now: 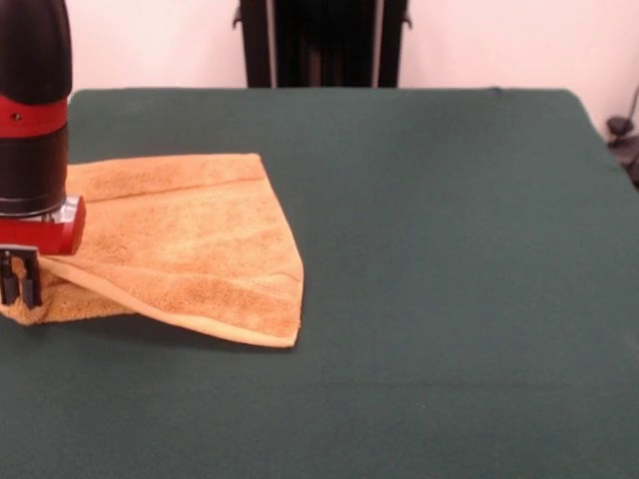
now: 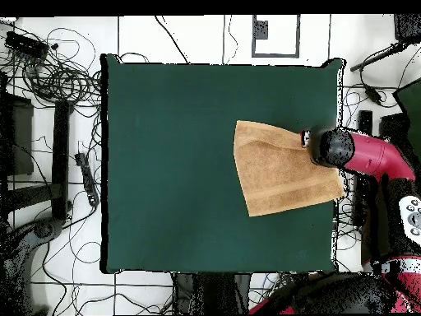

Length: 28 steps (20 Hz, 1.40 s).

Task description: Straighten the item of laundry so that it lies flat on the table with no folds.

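Observation:
The golden-orange towel (image 1: 190,249) lies near the left edge of the dark green table (image 1: 429,249) in the front view. It is not flat: its near left part is folded over in a ridge that runs to the near corner. My gripper (image 1: 20,284) stands at the towel's left near corner, with its fingers (image 1: 32,279) close together and pinching the bunched cloth there. In the overhead view the towel (image 2: 284,169) lies by the table's right edge (image 2: 333,239), and my gripper (image 2: 316,148) is over its upper right corner.
The table's edge is close beside the gripper. The robot's pedestal (image 1: 324,40) stands on the left side in the front view. Cables and stands (image 2: 49,123) lie on the floor around the table.

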Available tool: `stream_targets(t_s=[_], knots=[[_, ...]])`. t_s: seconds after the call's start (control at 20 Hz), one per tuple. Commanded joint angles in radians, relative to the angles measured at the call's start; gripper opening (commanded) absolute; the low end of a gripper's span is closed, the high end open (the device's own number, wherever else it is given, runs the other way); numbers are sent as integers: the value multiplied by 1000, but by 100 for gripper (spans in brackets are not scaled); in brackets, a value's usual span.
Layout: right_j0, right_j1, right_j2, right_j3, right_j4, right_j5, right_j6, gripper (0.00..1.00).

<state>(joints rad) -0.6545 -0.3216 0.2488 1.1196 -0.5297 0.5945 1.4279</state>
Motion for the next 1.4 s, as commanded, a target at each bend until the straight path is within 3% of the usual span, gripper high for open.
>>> stream_targets(t_s=[0.05,0.55,1.4], knots=[[117,110,76,128,18,-55,96,0],[166,171,49,130,72,-159,236,0],[150,186,47,129,99,-183,152,0]])
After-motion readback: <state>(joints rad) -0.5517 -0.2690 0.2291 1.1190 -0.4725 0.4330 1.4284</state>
